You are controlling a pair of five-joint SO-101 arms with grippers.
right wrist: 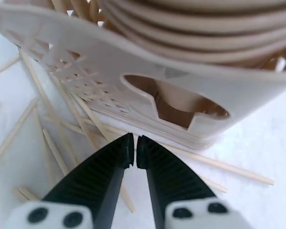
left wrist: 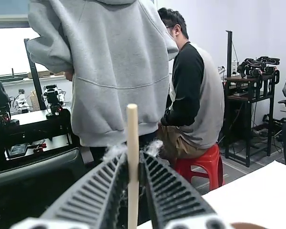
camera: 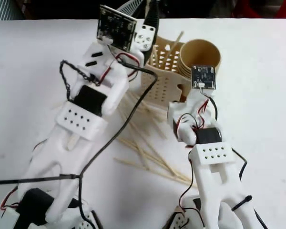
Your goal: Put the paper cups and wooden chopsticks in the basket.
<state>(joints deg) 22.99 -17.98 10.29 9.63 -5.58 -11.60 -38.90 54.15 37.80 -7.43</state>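
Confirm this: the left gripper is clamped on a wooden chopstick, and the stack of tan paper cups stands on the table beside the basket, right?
No: the high view shows the stack of tan paper cups inside the cream lattice plastic basket. The left gripper does clamp a wooden chopstick.

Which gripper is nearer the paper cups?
Right. The right gripper sits low by the basket wall, below the paper cups; the left gripper, clamping a chopstick, is raised beyond the basket.

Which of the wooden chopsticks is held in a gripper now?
The chopstick clamped in the left gripper; the others lie loose on the table or stand in the basket.
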